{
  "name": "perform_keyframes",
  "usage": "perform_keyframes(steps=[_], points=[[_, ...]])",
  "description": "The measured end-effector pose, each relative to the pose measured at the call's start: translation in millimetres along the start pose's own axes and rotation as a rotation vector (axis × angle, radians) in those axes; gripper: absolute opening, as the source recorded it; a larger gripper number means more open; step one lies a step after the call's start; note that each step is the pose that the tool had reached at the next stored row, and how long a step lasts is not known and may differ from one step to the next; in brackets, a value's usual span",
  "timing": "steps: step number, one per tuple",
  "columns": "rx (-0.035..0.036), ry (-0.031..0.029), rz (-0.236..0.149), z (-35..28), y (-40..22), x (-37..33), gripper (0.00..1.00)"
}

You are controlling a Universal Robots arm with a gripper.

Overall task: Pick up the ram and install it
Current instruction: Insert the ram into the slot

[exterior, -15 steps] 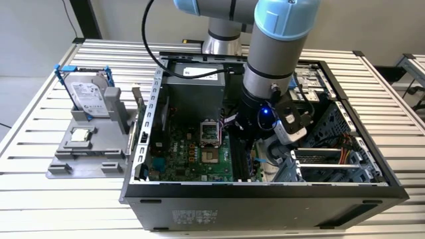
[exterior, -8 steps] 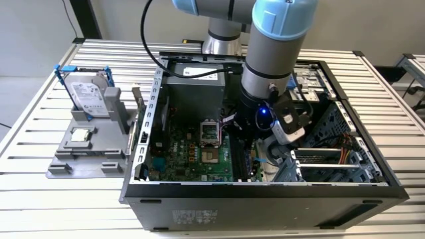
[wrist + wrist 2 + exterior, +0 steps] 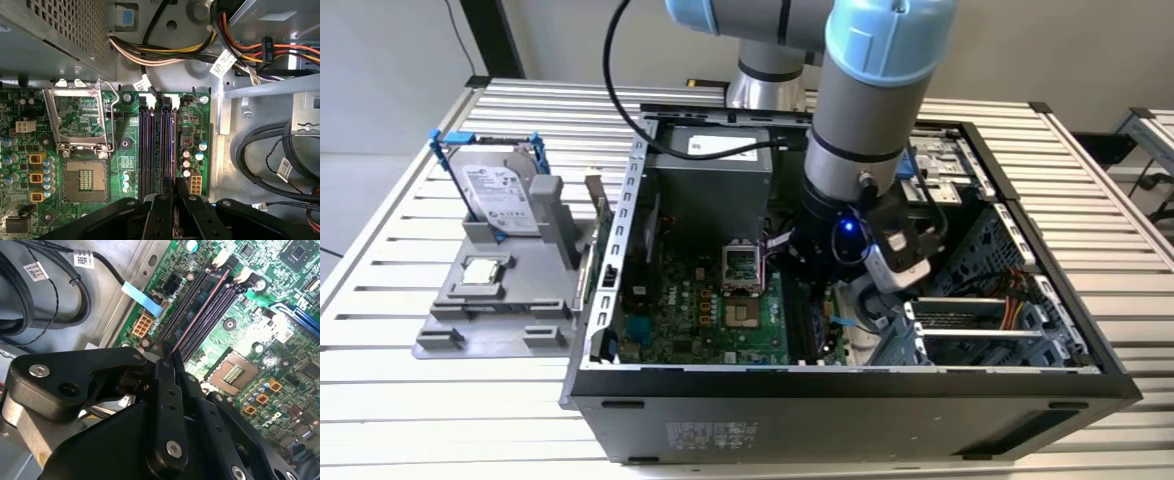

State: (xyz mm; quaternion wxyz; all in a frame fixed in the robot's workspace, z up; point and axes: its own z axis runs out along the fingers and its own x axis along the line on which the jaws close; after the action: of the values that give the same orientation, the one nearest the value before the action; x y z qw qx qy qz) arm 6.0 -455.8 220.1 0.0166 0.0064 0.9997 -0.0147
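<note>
My gripper (image 3: 175,189) is down inside the open computer case (image 3: 854,385), over the motherboard. It is shut on the ram (image 3: 174,145), which I see edge-on as a thin dark strip running out from between the fingers (image 3: 161,212). In the second wrist view the ram (image 3: 200,310) is a thin pinkish line from the gripper (image 3: 168,359) to the white slot clips. It lies along the memory slot nearest the board's edge, beside the other long black slots (image 3: 149,150). Whether it is seated in that slot I cannot tell. In the exterior view the gripper (image 3: 834,288) is low in the case.
An open processor socket (image 3: 85,180) with its raised metal frame (image 3: 80,117) lies beside the slots. Cable bundles (image 3: 270,150) and coloured power wires (image 3: 165,50) run near the board's edge. Outside the case, a hard drive with blue rails (image 3: 500,190) stands on a grey fixture (image 3: 494,320).
</note>
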Motion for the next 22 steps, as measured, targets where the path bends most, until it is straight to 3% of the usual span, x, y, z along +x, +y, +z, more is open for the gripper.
perform_keyframes(steps=[6,17,22], points=[[0.0006,0.0002,0.003,1.9,0.0,0.1,0.0],[0.0022,0.0019,0.065,2.0,-0.2,-0.4,0.0],[0.0025,0.0022,0.071,2.4,-0.1,-1.1,0.0]])
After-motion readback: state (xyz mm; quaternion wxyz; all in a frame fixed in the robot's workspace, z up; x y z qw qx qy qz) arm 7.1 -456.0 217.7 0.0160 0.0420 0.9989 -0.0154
